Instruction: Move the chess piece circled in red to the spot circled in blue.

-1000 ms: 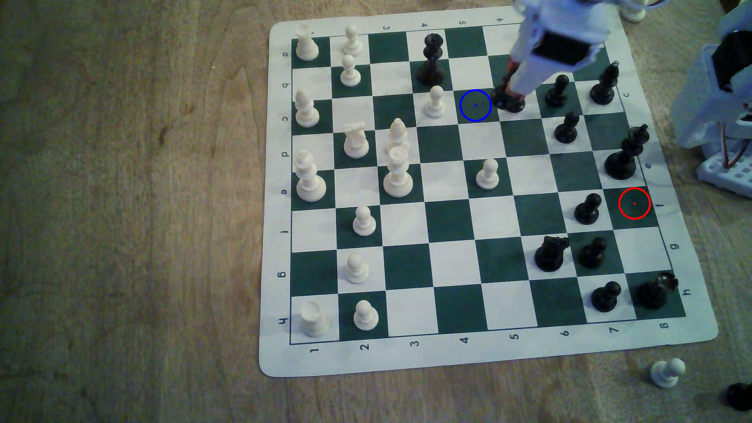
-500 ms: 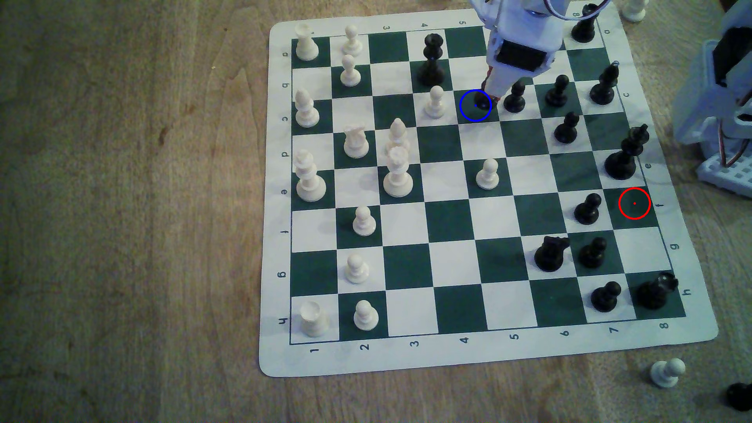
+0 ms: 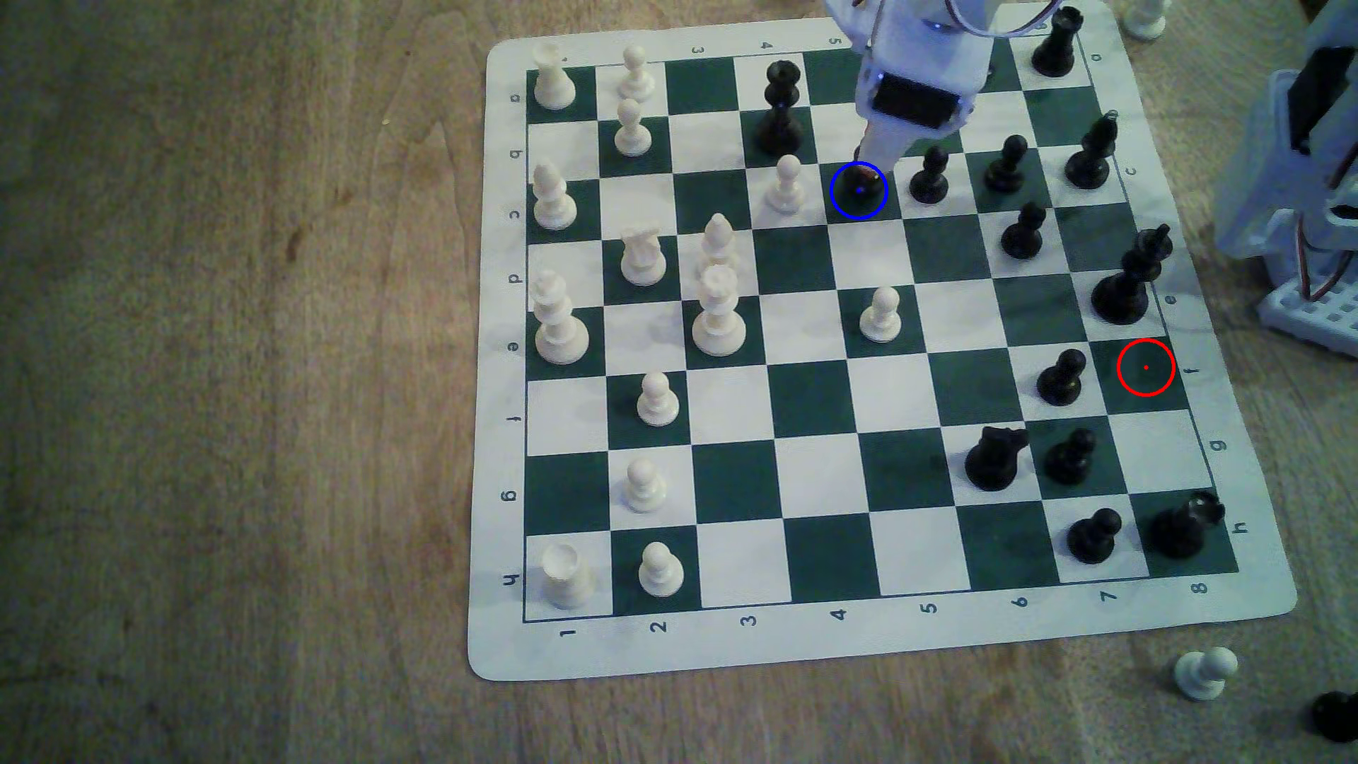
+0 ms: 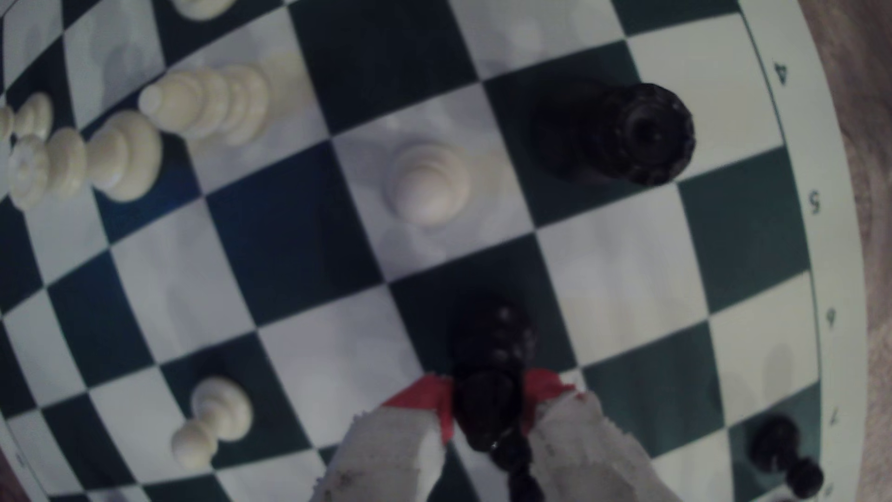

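Gripper (image 4: 487, 410) comes down from the board's far edge, its white fingers (image 4: 391, 449) with red-taped tips pinching the black bishop (image 4: 490, 367) from both sides around its upper body. In the exterior view the bishop's base (image 3: 861, 185) lies inside the blue-ringed dark green square (image 3: 838, 209), directly beneath the fingertips; whether the base touches the board cannot be told. A white pawn (image 3: 786, 184) stands on the square just beyond the fingers toward the exterior view's left, and a black pawn (image 3: 930, 176) on the square just beside them toward that view's right. The black queen (image 3: 780, 103) stands near, directly behind the white pawn in the exterior view. The red-ringed square (image 3: 1165, 393) lies well apart from the fingers, beside another black pawn (image 3: 1062, 377).
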